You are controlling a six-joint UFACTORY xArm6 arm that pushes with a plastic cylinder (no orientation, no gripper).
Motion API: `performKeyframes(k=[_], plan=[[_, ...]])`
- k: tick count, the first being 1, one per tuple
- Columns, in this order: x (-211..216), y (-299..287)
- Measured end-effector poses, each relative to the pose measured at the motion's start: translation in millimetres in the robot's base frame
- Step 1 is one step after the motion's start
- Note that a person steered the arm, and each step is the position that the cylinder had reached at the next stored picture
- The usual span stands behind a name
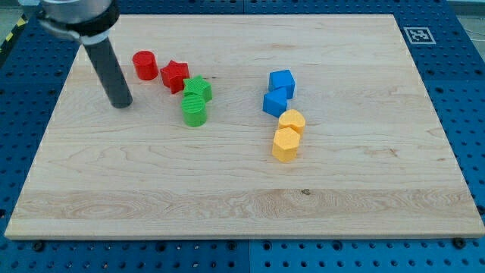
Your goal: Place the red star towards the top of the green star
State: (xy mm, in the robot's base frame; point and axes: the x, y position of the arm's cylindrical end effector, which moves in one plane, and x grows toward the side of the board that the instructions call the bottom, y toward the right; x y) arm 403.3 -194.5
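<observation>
Camera view. Wooden board (227,205) on a blue pegboard surface (462,45); small printed marker (418,34) at the board's top-right corner. No containers on the board; all blocks sit loose on the wood.

My tip (120,104) rests on the board in the top-left area, left of the red and green cluster and apart from every block. It is a bare rod: no jaws, nothing held.

Red cylinder (145,65) near the top edge, left of centre. Red star (175,75) just beside it on the view's right, close or touching. Green star (198,90) sits below-right of the red star, touching it or nearly so. Green cylinder (194,112) directly below the green star, in contact.

Right of centre: upper blue cube (282,82), lower blue triangular block touching. Below them, upper yellow block (292,121) and lower yellow block (286,144), also touching.
</observation>
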Motion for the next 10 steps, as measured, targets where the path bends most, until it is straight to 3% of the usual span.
performKeyframes(k=[4, 7, 10], plan=[[-54.6, 4.8], [-39.2, 11.4], [-59.0, 44.2]])
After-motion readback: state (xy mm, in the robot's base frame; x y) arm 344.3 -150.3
